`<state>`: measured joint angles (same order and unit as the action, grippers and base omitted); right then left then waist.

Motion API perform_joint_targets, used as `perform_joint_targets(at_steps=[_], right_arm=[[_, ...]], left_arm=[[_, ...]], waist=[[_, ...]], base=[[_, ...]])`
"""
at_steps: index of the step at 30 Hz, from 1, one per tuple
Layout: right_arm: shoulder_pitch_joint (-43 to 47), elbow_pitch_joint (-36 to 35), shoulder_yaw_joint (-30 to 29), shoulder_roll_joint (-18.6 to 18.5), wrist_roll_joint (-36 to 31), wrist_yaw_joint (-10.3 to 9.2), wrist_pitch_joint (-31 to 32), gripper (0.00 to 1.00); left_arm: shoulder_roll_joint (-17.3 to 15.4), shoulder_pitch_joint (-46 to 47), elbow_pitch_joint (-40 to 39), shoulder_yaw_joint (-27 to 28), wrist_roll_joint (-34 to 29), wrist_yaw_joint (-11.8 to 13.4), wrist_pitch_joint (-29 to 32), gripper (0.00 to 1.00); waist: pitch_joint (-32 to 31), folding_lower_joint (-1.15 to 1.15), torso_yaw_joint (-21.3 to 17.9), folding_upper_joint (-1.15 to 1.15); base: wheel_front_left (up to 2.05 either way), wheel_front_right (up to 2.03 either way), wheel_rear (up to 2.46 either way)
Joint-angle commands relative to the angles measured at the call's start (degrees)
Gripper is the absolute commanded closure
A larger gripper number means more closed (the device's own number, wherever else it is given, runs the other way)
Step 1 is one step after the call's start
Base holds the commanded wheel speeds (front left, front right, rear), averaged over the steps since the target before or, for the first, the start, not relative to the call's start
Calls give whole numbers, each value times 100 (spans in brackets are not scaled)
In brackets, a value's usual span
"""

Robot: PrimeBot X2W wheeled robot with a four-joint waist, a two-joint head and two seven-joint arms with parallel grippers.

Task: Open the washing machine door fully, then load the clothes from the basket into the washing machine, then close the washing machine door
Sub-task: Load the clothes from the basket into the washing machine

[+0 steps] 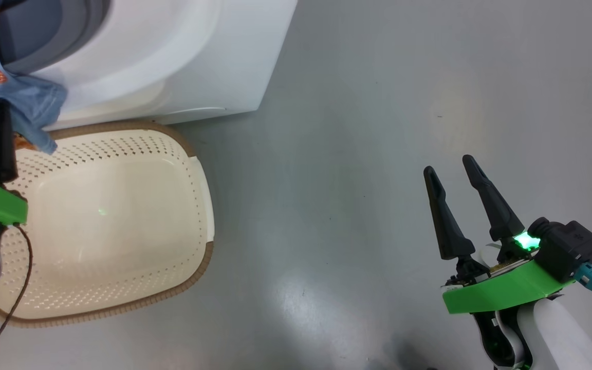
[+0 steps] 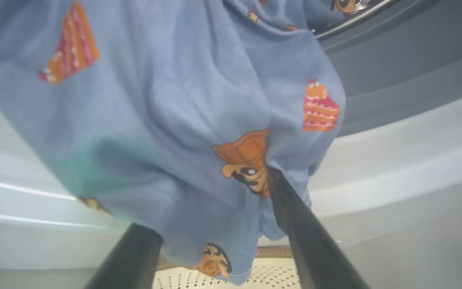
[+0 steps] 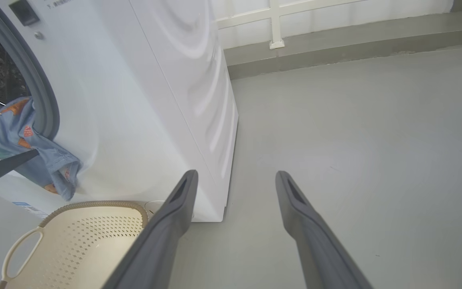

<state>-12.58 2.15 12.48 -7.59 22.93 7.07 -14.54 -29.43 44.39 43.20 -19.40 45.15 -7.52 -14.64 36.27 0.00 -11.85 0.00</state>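
Note:
The clothes point(image 2: 167, 120), light blue with orange figures, hang out of the washing machine point(image 1: 208, 61) over the lower rim of its opening. My left gripper point(image 2: 211, 200) is open right under them; one finger point(image 2: 291, 216) touches the fabric and the cloth covers the other tip. In the head view that finger point(image 1: 1, 139) stands at the far left below the clothes point(image 1: 13, 97). The cream basket point(image 1: 193, 169) sits on the floor before the machine, with nothing in it. My right gripper point(image 1: 455, 169) is open over bare floor to the right. The washing machine door is out of view.
Grey floor point(image 1: 378, 128) stretches to the right of the machine and basket. In the right wrist view a low grey kerb and a white rail point(image 3: 275, 24) close the far side of the floor behind the washing machine point(image 3: 142, 100).

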Motion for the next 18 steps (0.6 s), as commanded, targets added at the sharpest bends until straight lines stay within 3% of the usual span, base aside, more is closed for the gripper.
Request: perform_joint_targets(at_steps=[1, 14, 18], right_arm=[[1, -114, 93, -42, -59, 42, -46, 0], [-31, -92, 137, -41, -49, 42, -46, 0], [-29, -81, 160, -35, -43, 42, -46, 0]], left_arm=[[-340, -98, -167, 100, 81, 3, -36, 0], [-599, -111, -1031, -791, 656, 3, -36, 2], [-632, -89, -1043, -849, 708, 3, -36, 88]], waist=[[-4, 0, 8, 0], [-64, 0, -4, 0], [-106, 0, -28, 0]], base=[[0, 0, 0], [0, 0, 0], [0, 0, 0]])
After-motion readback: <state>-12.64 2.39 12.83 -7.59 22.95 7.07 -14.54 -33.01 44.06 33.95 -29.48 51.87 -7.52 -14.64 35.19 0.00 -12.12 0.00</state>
